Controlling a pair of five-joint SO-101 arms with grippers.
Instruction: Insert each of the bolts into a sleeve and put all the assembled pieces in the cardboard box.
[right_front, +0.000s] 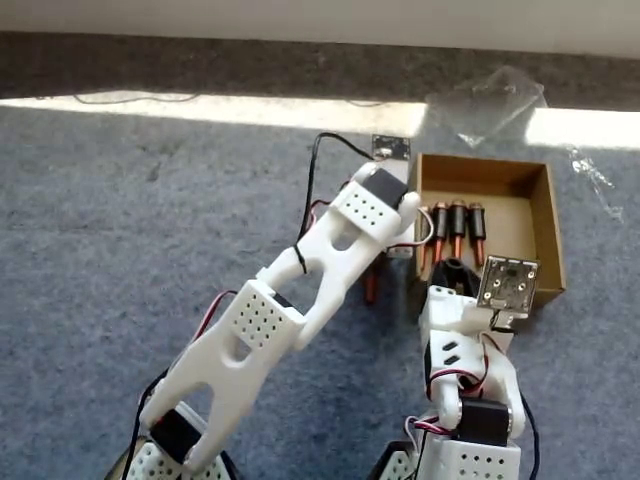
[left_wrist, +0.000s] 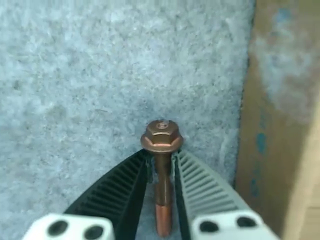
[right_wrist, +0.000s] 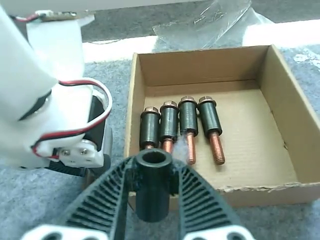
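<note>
Gripping parts beside the cardboard box (right_wrist: 287, 120).
A bolt (left_wrist: 161, 136) is pinched between the left gripper (left_wrist: 161, 155) jaws; a sleeve (right_wrist: 152, 195) is clamped between the right gripper (right_wrist: 153, 167) jaws.

The bench (right_front: 110, 220) is covered in a blue-grey, felt-like carpet with a fuzzy nap. A bright band of sunlight (right_front: 200, 110) runs across its far side. Beyond it lies a darker grey strip (right_front: 250, 62), and behind that a pale surface (right_front: 300, 15); whether it is a wall or skirting I cannot tell. A crumpled clear plastic wrapper (right_front: 487, 103) sits at the far right, partly in the sunlight and partly over the darker strip. A smaller scrap of clear plastic (right_front: 593, 172) lies nearer the right edge, apart from the wrapper. A thin dark cable (right_front: 120, 98) trails along the far left, at the edge of the lit band.
</note>
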